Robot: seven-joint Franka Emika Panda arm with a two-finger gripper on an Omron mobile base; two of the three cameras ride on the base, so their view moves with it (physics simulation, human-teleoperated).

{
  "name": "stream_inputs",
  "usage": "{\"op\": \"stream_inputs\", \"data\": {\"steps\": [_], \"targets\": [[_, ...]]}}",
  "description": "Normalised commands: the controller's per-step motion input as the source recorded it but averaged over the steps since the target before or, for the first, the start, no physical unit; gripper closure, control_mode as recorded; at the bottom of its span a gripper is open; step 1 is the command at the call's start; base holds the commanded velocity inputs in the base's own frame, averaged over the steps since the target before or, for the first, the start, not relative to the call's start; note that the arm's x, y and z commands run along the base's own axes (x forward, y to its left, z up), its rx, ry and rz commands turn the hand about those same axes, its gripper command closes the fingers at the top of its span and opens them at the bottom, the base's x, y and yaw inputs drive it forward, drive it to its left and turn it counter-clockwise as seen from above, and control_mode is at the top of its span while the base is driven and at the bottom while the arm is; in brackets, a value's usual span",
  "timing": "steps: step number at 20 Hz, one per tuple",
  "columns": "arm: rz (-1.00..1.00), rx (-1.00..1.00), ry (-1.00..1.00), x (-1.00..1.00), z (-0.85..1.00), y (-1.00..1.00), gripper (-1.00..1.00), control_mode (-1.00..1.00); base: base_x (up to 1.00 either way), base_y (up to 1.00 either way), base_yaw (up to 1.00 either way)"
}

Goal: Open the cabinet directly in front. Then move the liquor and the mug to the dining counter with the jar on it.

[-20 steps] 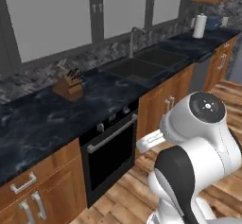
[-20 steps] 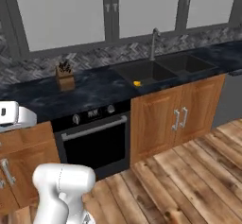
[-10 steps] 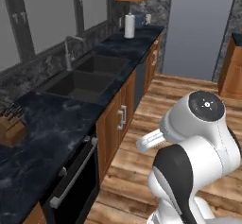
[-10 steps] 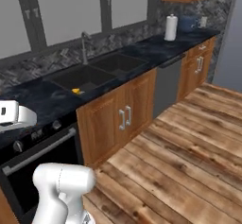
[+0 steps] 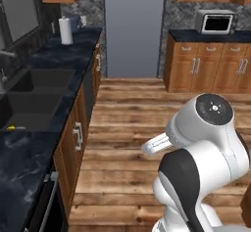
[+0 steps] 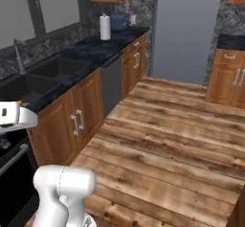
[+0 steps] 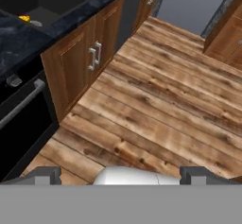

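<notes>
Your gripper point(image 7: 121, 175) hangs with its 2 fingers spread wide and nothing between them, above the wooden floor point(image 7: 160, 119). None of the task's things can be made out in these views. The black counter point(image 5: 54, 59) runs along the left wall, its sink point(image 5: 24, 99) set in near the middle. A paper towel roll point(image 6: 105, 27) stands near its far end. On the counter against the far wall sits a silver toaster oven point(image 5: 216, 21).
</notes>
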Motion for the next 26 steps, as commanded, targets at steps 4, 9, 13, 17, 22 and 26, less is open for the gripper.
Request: {"op": "stream_inputs", "data": {"steps": [4,9,13,17,22,26], "targets": [[0.00,0.00,0.00,0.00,0.00,0.00,-1.00,1.00,0.38,-0.25,-0.49],[0.00,0.00,0.00,0.00,0.00,0.00,-1.00,1.00,0.74,-0.13,-0.41],[0.00,0.00,0.00,0.00,0.00,0.00,-1.00,1.00,1.00,0.00,-0.18],[0.00,0.00,0.00,0.00,0.00,0.00,-1.00,1.00,1.00,-0.05,-0.01],[0.00,0.00,0.00,0.00,0.00,0.00,-1.00,1.00,1.00,-0.07,0.00],[0.00,0.00,0.00,0.00,0.00,0.00,-1.00,1.00,1.00,-0.10,0.00]]}}
